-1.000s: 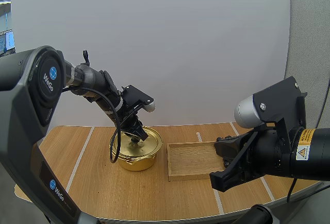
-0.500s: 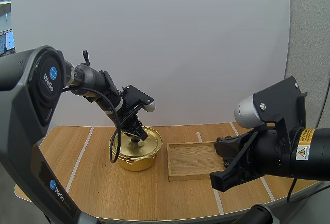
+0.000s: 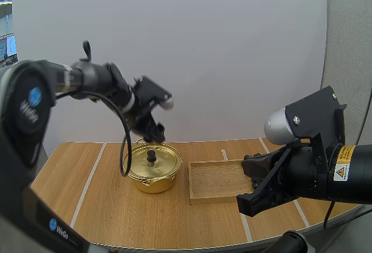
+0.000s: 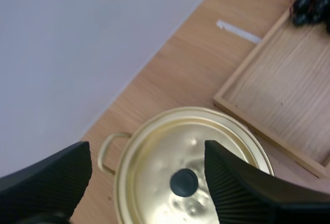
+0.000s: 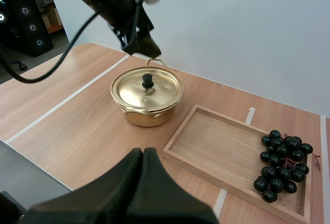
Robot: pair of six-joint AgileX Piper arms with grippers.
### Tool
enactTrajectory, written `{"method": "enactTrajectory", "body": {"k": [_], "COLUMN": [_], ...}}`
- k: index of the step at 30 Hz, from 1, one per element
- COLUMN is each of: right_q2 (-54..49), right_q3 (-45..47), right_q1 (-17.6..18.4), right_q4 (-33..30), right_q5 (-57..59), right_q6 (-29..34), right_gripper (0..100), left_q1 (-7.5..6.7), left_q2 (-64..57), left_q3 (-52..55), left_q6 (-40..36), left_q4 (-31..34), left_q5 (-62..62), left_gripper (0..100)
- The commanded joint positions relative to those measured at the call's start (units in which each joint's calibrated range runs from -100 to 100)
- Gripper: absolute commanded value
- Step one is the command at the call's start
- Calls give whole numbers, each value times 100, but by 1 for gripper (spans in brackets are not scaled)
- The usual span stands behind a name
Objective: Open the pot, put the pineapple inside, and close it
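A gold pot [image 3: 152, 168] stands on the table with its lid [image 4: 191, 154] on, black knob [image 4: 184, 182] up. My left gripper [image 3: 153, 133] hangs a little above and behind the pot, open; in the left wrist view its fingers [image 4: 49, 177] stand wide apart over the lid with nothing between them. My right gripper [image 3: 256, 198] sits low at the near right, its fingers [image 5: 142, 183] shut together as one wedge, holding nothing. A bunch of dark grapes [image 5: 284, 166] lies at the right end of the wooden tray [image 5: 227, 149].
The wooden tray [image 3: 216, 178] lies just right of the pot, its left half bare. White tape lines [image 3: 93, 174] cross the tabletop. Bare wood stretches left of the pot and along the front edge.
My left gripper has let go of the lid knob, opened wide and risen up and back from the pot. The lid stays on the pot. The right arm has not moved.
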Motion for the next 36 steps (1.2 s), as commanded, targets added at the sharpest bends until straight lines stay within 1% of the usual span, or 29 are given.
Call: {"method": "enactTrajectory", "body": {"k": [1,6,12,16,20,24,27,31,35,36], "right_q2": [-38,-38,-38,-38,-38,-38,-38,-38,-38,-38], "right_q3": [20,20,20,20,20,20,20,20,20,20], "right_q1": [-22,-22,-22,-22,-22,-22,-22,-22,-22,-41], "right_q4": [18,18,18,18,18,18,50,62,99,127], "right_q5": [0,0,0,0,0,0,0,0,0,0], "right_q6": [-16,-16,-16,-16,-16,-16,-16,-16,-16,-16], "right_gripper": [0,0,0,0,0,0,0,0,0,0], "left_q1": [-21,-21,-21,-21,-21,-21,-21,-21,-21,-21], "left_q2": [-683,-1840,-3228,-4084,-4699,-5220,-5575,-6075,-6613,-6790], "left_q3": [-448,-1162,-1636,-1680,-1680,-1680,-1680,-1641,-1400,-1289], "left_q6": [-157,-379,-466,-652,-1019,-1172,-1492,-1861,-1925,-1947], "left_q4": [11,11,21,21,21,26,41,41,41,41], "left_q5": [433,1061,1302,1524,2472,3213,3698,3723,3723,3723], "left_gripper": [100,100,100,100,100,100,100,100,100,93]}}
